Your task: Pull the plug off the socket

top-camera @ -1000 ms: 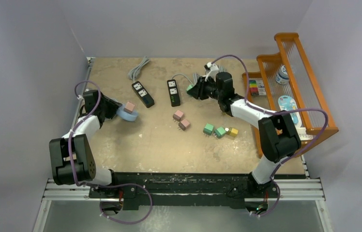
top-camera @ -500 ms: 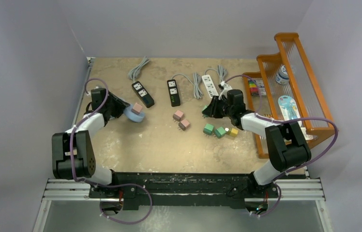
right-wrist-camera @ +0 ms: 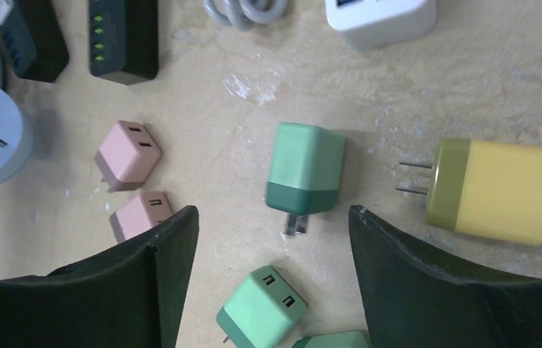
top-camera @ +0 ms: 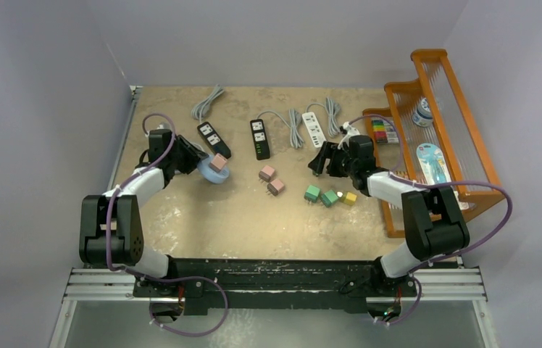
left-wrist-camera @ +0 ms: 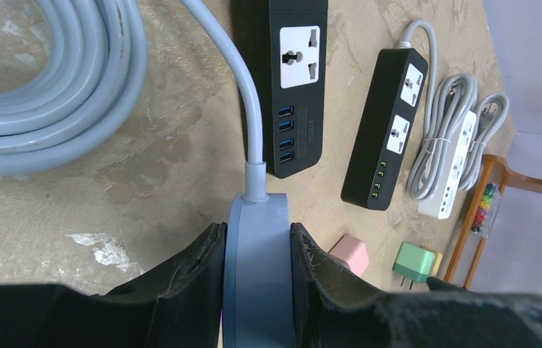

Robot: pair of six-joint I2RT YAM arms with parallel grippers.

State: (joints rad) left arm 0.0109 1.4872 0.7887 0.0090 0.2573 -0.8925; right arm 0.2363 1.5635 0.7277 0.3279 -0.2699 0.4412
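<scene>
Our left arm has swung inward and our right one outward and down since the earlier frame. Our left hand (left-wrist-camera: 257,238) is clamping the socket (top-camera: 212,175) by its rim, left of centre, with the plug (top-camera: 217,161) on top. Our right hand (right-wrist-camera: 274,217) is hanging wide open, empty. We are risking wrenching the socket loose with a skewed pull.

Top view looks down from behind over the whole table (top-camera: 239,217). Left wrist view sits low, close behind the socket (left-wrist-camera: 257,275), facing the rack (left-wrist-camera: 503,181). Right wrist view looks, it seems, straight down from close. All three share the white strip (top-camera: 314,128) (left-wrist-camera: 448,177) (right-wrist-camera: 380,18).
</scene>
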